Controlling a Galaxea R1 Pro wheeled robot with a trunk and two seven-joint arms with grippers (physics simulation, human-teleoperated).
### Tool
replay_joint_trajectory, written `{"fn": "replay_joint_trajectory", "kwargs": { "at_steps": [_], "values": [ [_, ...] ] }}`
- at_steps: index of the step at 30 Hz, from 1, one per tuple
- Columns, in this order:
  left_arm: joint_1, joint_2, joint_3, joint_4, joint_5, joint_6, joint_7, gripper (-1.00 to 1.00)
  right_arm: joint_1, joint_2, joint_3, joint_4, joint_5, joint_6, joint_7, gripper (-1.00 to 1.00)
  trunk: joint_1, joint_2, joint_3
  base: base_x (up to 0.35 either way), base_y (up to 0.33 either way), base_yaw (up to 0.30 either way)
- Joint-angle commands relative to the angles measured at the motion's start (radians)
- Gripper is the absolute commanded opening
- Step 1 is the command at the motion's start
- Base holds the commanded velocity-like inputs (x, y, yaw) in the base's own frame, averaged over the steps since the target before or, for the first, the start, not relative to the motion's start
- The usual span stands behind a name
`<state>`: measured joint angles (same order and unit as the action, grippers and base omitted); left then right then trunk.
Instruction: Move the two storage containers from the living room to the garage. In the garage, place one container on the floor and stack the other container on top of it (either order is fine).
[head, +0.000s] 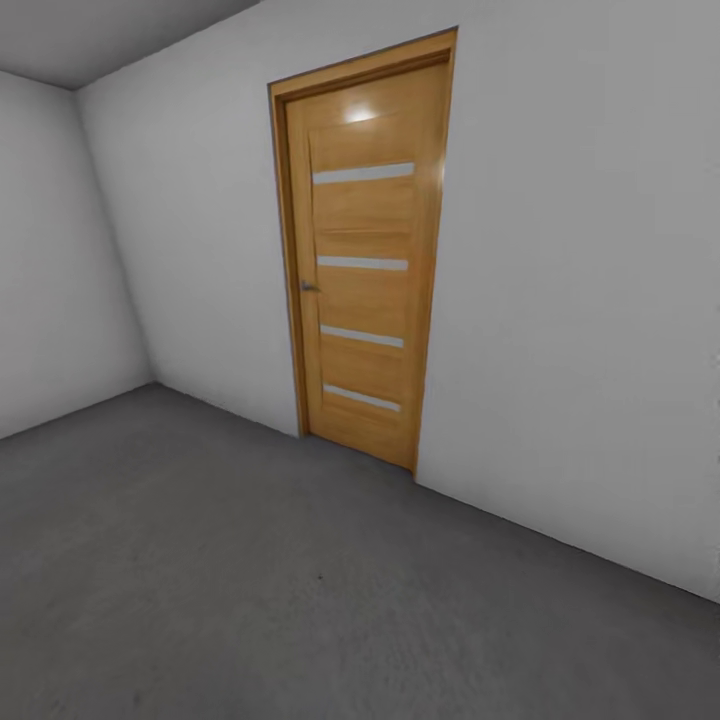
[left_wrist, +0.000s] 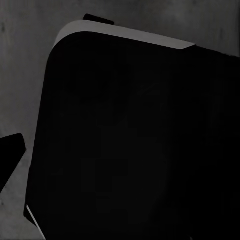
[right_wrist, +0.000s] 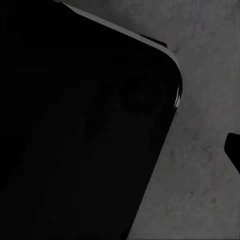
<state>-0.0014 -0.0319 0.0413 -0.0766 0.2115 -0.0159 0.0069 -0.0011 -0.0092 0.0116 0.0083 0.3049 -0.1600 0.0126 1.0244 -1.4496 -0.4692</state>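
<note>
Closed light-wood door with four pale horizontal slats (head: 362, 262) set in plain white-grey wall (head: 580, 300), dark grey rough concrete floor (head: 250, 580) below it, black rounded robot body (left_wrist: 135, 145) over that floor in both wrist views, storage containers unseen, jaw state of both grippers cannot be told.

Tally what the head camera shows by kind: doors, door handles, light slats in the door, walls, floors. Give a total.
Wooden door: 1
Door handle: 1
Light slats in the door: 4
White walls: 2
Grey concrete floor: 1
Total: 9
</note>
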Motion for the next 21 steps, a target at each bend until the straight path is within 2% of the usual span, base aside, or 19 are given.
{"fn": "replay_joint_trajectory", "kwargs": {
  "at_steps": [1, 6, 21],
  "values": [
    [0.0, 0.0, 0.004, 0.0, 0.003, -0.002, 0.001, 1.0, 0.0, 0.0, 0.001, 0.001, 0.002, -0.004, 0.001, 1.0, 0.001, 0.0, -0.001, 0.309, 0.15, -0.216],
    [0.0, 0.0, 0.003, 0.0, 0.003, -0.002, 0.001, 1.0, 0.0, 0.0, 0.001, 0.001, 0.002, -0.004, 0.001, 1.0, 0.001, 0.0, -0.001, 0.31, 0.148, -0.073],
    [0.0, 0.0, 0.003, 0.0, 0.003, -0.002, 0.001, 1.0, 0.0, 0.0, 0.002, 0.001, 0.002, -0.001, 0.002, 1.0, 0.001, 0.0, -0.001, 0.31, 0.146, -0.005]
  ]
}}
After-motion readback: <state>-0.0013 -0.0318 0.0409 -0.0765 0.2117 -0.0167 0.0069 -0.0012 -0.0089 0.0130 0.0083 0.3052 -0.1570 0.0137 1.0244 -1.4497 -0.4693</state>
